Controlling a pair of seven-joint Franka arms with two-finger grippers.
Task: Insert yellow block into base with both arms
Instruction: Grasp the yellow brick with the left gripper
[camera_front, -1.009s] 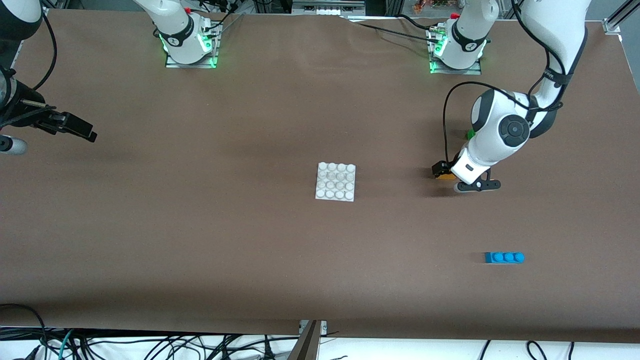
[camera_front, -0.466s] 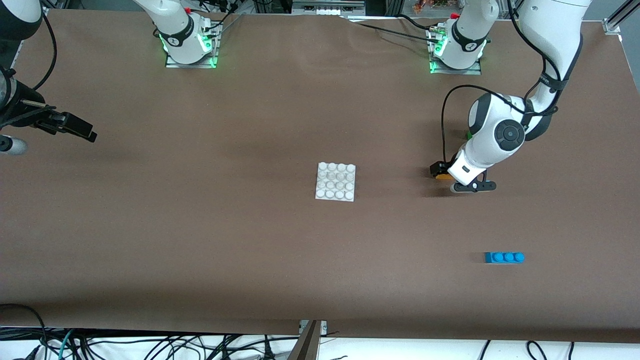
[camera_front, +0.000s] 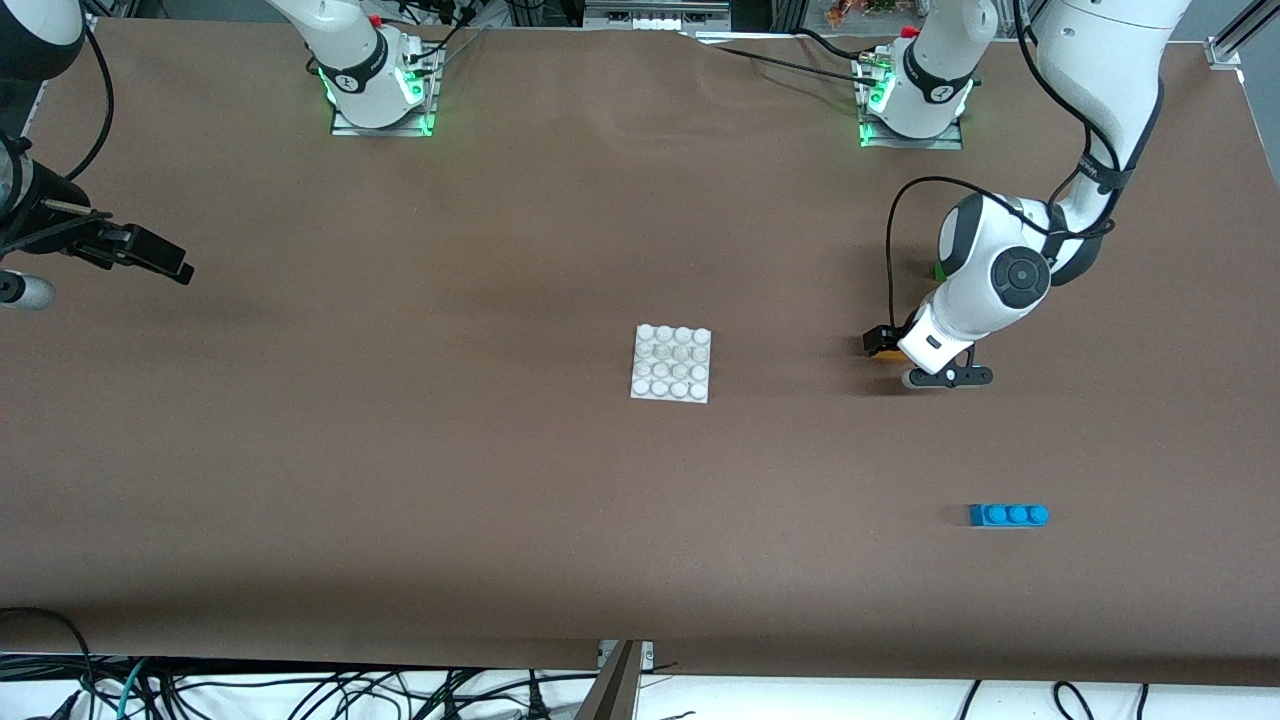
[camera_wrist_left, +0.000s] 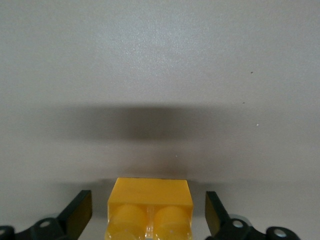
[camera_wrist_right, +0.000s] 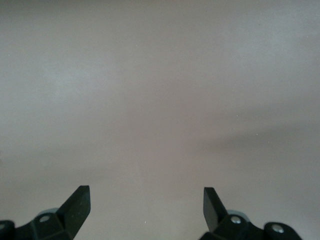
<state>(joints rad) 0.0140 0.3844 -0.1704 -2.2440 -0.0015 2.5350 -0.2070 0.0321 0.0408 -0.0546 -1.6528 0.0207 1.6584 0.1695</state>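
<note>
The yellow block (camera_wrist_left: 150, 202) lies studs up on the brown table, toward the left arm's end. My left gripper (camera_wrist_left: 148, 201) is down around it, a finger on each side with a gap showing between each pad and the block, so it is open. In the front view only a sliver of the yellow block (camera_front: 882, 356) shows under the left gripper (camera_front: 886, 347). The white studded base (camera_front: 672, 363) sits flat at the table's middle. My right gripper (camera_front: 160, 258) waits open over the right arm's end of the table, with nothing between its fingers (camera_wrist_right: 77, 202).
A blue three-stud brick (camera_front: 1008, 515) lies nearer the front camera than the left gripper. A green brick (camera_front: 940, 268) peeks out beside the left arm's wrist. Cables hang along the table's front edge.
The left arm's wrist has shifted slightly and settled lower over the yellow block. The right arm has not moved.
</note>
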